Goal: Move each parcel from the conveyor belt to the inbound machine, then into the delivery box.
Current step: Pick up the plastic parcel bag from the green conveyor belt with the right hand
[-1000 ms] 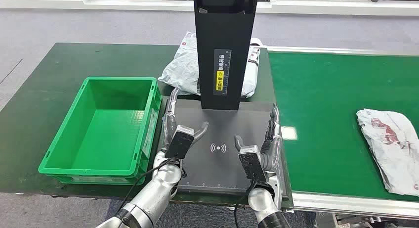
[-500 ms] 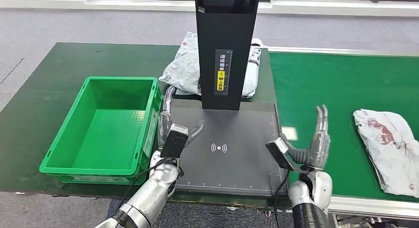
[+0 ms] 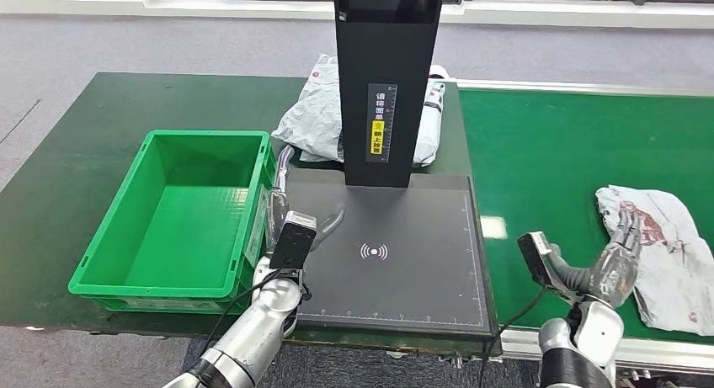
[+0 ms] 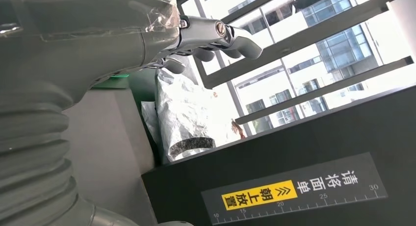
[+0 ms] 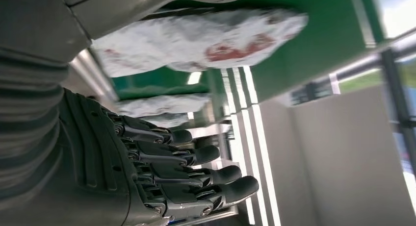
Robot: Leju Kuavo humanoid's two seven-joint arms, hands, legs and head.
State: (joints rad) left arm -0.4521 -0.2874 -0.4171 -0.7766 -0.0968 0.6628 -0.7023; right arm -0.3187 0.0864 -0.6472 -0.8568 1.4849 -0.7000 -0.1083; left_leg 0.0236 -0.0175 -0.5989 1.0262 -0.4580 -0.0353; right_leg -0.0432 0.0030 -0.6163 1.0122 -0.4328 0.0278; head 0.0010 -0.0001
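Note:
A crumpled white parcel (image 3: 665, 253) with red print lies on the green conveyor belt (image 3: 547, 152) at the right; the right wrist view also catches this parcel (image 5: 206, 37). My right hand (image 3: 610, 266) hovers open just left of it, fingers spread toward its edge, and that hand (image 5: 147, 177) holds nothing. My left hand (image 3: 290, 215) stands open over the left edge of the black inbound machine's plate (image 3: 396, 262), fingers upright. The empty green delivery box (image 3: 181, 220) sits to its left. A second grey-white parcel (image 3: 316, 110) lies behind the machine's column (image 3: 387, 85).
The dark green table (image 3: 76, 152) carries the box and the machine. A silver rail (image 3: 657, 350) edges the belt near me. Windows and a grey floor lie beyond the table. The second parcel (image 4: 184, 113) rests against the column's back.
My right hand has swung from the plate's right side out over the belt to the white parcel. That parcel has drifted slightly left. The left hand has barely moved.

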